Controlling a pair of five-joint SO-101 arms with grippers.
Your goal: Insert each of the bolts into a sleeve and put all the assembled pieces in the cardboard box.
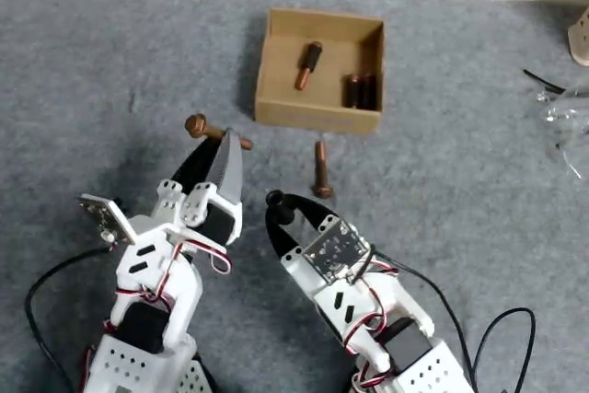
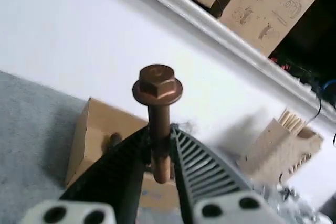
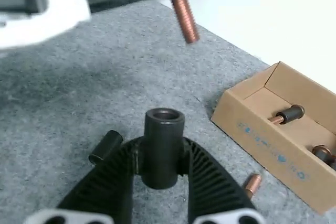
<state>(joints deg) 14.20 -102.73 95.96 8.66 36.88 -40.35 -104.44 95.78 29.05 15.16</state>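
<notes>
High view puts the cardboard box (image 1: 317,117) at the far side of the grey bench (image 1: 460,190), with both arms in front of it. The left gripper (image 1: 227,142) is closed on a bolt (image 1: 198,125), pinching the shank so that the hex head stands free of the fingers. The right gripper (image 1: 274,202) is clamped around a dark sleeve (image 3: 164,140), whose open bore faces up. The bolt's threaded end hangs above the sleeve and apart from it — not yet inserted.

As for progress, the box already holds one assembled piece (image 1: 308,64) lying near its middle. A dark cluster (image 1: 362,91) against a side wall looks like one or two more, though I cannot separate them.

The pair in the grippers has yet to be joined and boxed. A loose bolt (image 1: 320,167) lies on the bench just in front of the box, and a spare sleeve (image 3: 105,147) lies on its side near the right gripper. By my reckoning the job is past halfway — two pieces are left to make and drop in.
</notes>
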